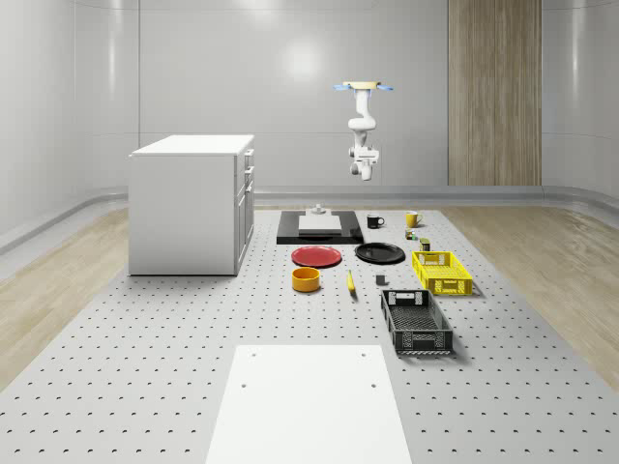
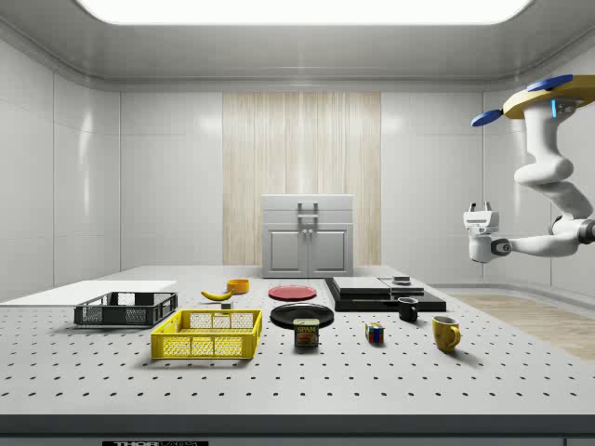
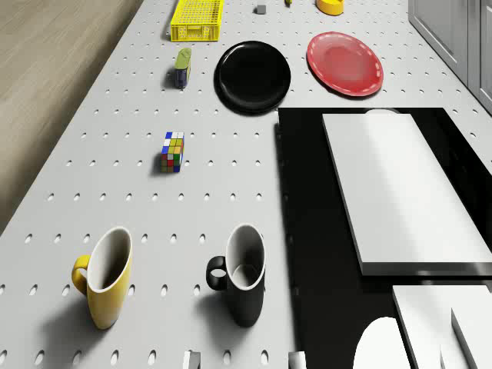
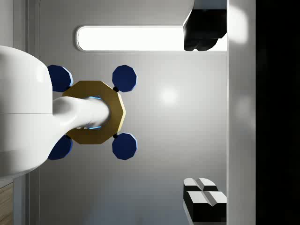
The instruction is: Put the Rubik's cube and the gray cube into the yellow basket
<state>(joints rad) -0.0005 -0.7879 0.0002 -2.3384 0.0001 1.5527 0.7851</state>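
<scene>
Counted: two baskets, one yellow (image 1: 442,272) and one black (image 1: 416,322); two plates, red (image 1: 317,256) and black (image 1: 379,253); two mugs, black (image 3: 244,274) and yellow (image 3: 105,277); one Rubik's cube (image 3: 173,151).

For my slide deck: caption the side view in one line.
Drone hovers beyond the perforated table's right end, gripper raised, multicoloured Rubik's cube outside the yellow mesh basket.

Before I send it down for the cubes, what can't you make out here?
- Small gray cube: too small in the drone view, at the picture's edge; orientation unreadable.
- Yellow mesh basket: cut off by that same edge.
- Multicoloured Rubik's cube: side view hides its far faces.
- Gripper: high below the hovering drone, past the table's end on the side view's right; wrist camera faces the drone, so alignment with either cube can't be judged.
</scene>
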